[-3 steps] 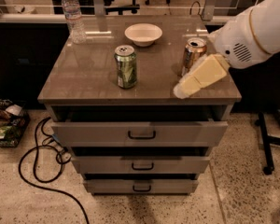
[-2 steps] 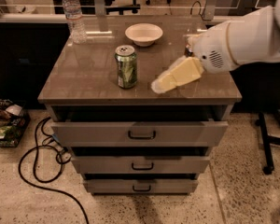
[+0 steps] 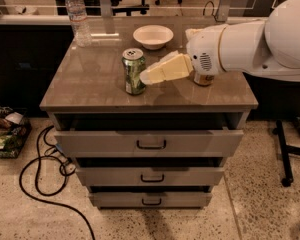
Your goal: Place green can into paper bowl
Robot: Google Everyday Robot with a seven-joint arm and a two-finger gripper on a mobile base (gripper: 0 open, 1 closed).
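Note:
The green can stands upright on the brown top of the drawer cabinet, left of centre. The paper bowl sits behind it near the back edge, white and empty. My gripper with cream fingers reaches in from the right on the white arm. Its tips are right beside the can's right side, a little higher than the can's top.
A clear water bottle stands at the back left corner. A gold can stands behind my wrist, mostly hidden. The cabinet's top drawer is pulled out slightly. Cables lie on the floor at left.
My gripper has moved left across the cabinet top, from beside the gold can to right next to the green can. The cans and the bowl have not moved.

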